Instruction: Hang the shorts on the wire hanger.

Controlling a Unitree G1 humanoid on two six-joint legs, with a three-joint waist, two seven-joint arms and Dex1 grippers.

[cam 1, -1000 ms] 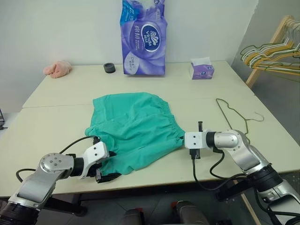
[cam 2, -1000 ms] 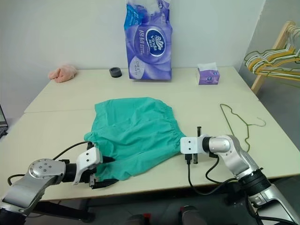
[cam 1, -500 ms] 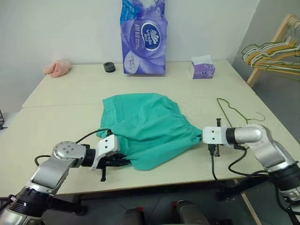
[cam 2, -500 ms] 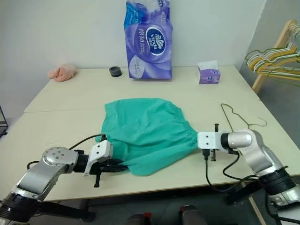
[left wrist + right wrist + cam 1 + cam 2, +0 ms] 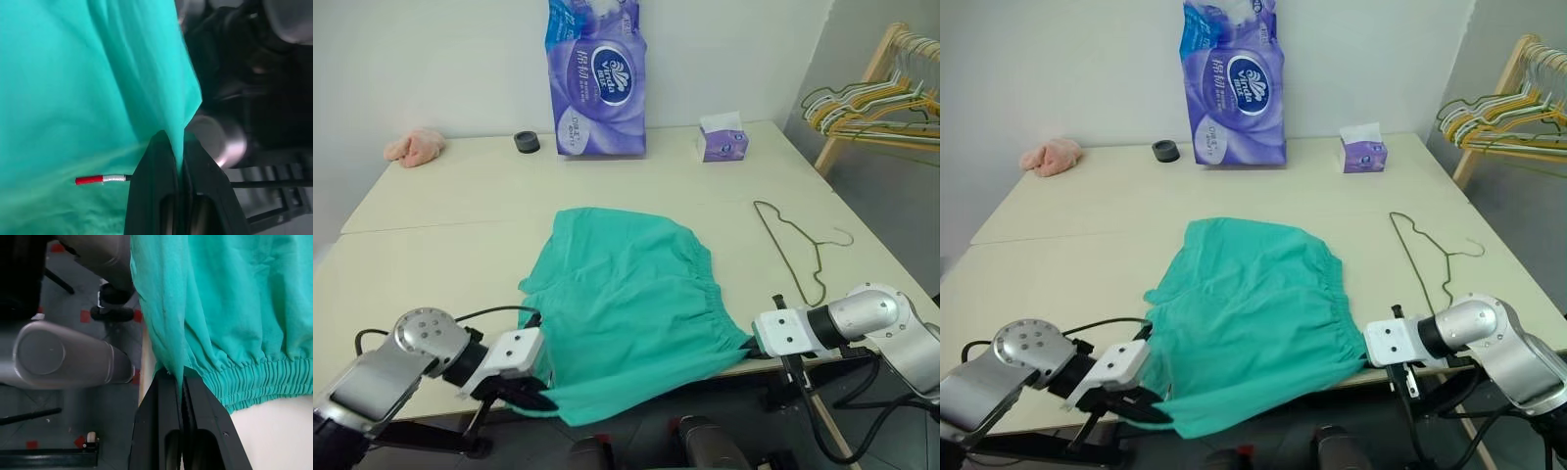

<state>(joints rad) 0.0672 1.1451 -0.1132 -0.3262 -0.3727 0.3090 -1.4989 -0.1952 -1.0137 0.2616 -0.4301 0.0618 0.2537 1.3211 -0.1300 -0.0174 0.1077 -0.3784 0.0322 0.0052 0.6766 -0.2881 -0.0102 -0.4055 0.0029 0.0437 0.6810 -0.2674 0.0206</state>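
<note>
Shorts (image 5: 631, 313) spread at counter (image 5: 440, 206) near edge, hem overhanging. Left gripper (image 5: 180, 147) clenched on cloth at 7 o'clock corner, right gripper (image 5: 182, 377) clenched by waistband at 4 o'clock. Hanger (image 5: 793, 245) lies at 2 o'clock of shorts, apart.

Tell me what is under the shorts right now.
The shorts lie mostly on the cream table; their near edge hangs past the table's front over the floor. Anything small beneath the cloth is covered and cannot be seen. The wire hanger lies apart, beside them.
</note>
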